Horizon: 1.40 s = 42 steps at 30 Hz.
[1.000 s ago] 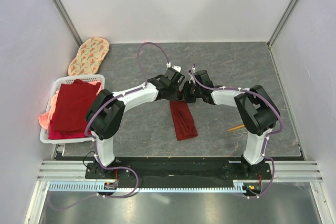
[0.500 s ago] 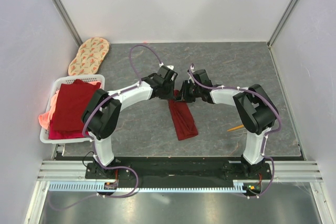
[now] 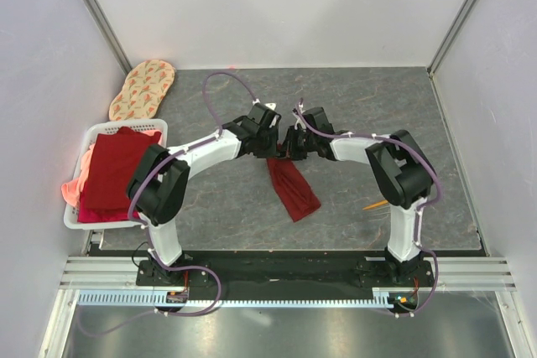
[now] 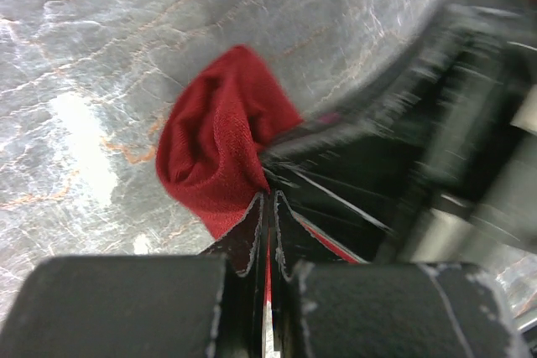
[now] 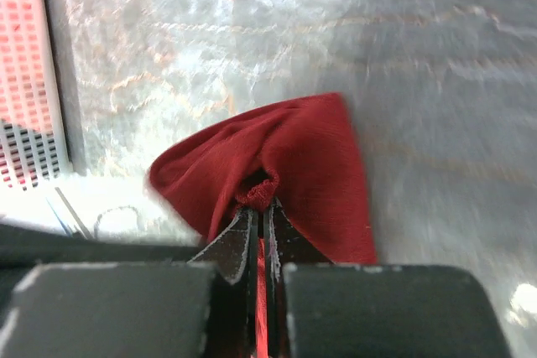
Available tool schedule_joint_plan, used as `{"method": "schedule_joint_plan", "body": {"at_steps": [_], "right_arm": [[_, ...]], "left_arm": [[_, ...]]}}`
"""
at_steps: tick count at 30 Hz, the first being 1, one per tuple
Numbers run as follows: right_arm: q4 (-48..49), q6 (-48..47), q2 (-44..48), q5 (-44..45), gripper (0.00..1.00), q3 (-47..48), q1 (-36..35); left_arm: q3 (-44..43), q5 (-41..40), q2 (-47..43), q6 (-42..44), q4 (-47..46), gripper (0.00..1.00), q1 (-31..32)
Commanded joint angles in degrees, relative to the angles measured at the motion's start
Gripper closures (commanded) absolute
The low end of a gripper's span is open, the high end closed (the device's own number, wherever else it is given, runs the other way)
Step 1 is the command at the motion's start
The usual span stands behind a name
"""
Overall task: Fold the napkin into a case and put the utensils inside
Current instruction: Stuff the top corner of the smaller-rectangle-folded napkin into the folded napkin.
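The dark red napkin (image 3: 294, 189) lies as a narrow folded strip on the grey table, its far end lifted between both grippers. My left gripper (image 3: 275, 150) is shut on the napkin's far end; the cloth (image 4: 220, 136) bunches beyond its tips (image 4: 268, 199). My right gripper (image 3: 290, 148) is shut on the same end from the other side, with the cloth (image 5: 294, 165) pinched at its tips (image 5: 261, 205). The two grippers almost touch. An orange-gold utensil (image 3: 375, 204) shows partly beside the right arm's base; other utensils are hidden.
A white basket (image 3: 84, 142) at the left edge holds a stack of red and salmon-pink cloths (image 3: 113, 167). An oval beige patterned mat (image 3: 141, 90) lies at the back left. White walls bound the table.
Both grippers have stayed almost in place with the napkin's far end. The strip's near end has swung to the right, so the napkin now lies more slanted.
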<state>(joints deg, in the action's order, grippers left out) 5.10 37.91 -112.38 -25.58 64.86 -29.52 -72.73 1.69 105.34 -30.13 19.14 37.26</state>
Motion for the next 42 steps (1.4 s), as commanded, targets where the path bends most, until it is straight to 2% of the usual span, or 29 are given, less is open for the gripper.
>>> {"method": "schedule_joint_plan", "body": {"at_steps": [1, 4, 8, 9, 16, 22, 25, 31, 33, 37, 39, 42], "right_arm": [[4.31, 2.96, -5.39, -3.69, 1.00, 3.96, -1.16], [3.43, 1.39, -2.86, -2.97, 0.99, 2.12, -0.46], [-0.44, -1.78, 1.01, -2.99, 0.72, 0.98, 0.86], [-1.32, -2.57, 1.98, -2.63, 0.69, 0.71, 0.95], [-4.23, -5.83, 4.28, -2.81, 0.62, 0.35, 1.04], [-2.82, -5.66, 0.77, -4.03, 0.62, 3.25, 0.78], [-1.85, -4.95, -0.99, -5.00, 0.66, 4.65, 0.25], [1.04, -1.62, -4.68, -5.88, 0.81, 5.80, -1.94], [2.88, 0.49, -6.44, -6.93, 0.90, 6.07, -3.26], [2.90, 0.32, -10.65, -6.76, 0.95, 7.82, -5.46], [5.24, 1.72, -9.19, -7.99, 0.95, 6.60, -4.15], [2.21, -0.20, -4.71, -6.50, 0.88, 4.84, -3.36]], "left_arm": [[0.92, 1.48, -1.98, -5.55, -2.70, 0.98, -0.25], [2.68, 1.56, -2.07, -7.75, -2.70, 0.98, -2.26], [5.05, 1.56, -2.77, -8.01, -2.79, 0.98, -3.68], [5.40, 1.21, -3.12, -8.10, -2.79, 0.98, -3.85], [7.51, 0.42, -5.58, -8.01, -2.88, 0.98, -4.30], [7.42, 1.38, -5.50, -8.28, -3.31, 0.98, -4.30], [7.69, 1.73, -5.50, -8.28, -3.93, 0.98, -4.30], [7.95, 2.35, -4.88, -8.28, -5.86, 0.98, -4.30], [7.43, 2.26, -4.44, -8.19, -6.21, 0.98, -4.30], [6.63, 0.59, -3.39, -9.59, -5.60, 0.98, -4.56], [6.99, 0.24, -2.77, -9.95, -4.99, 0.98, -4.82], [7.77, -1.16, -3.47, -10.21, -3.32, 0.98, -5.35]]}}
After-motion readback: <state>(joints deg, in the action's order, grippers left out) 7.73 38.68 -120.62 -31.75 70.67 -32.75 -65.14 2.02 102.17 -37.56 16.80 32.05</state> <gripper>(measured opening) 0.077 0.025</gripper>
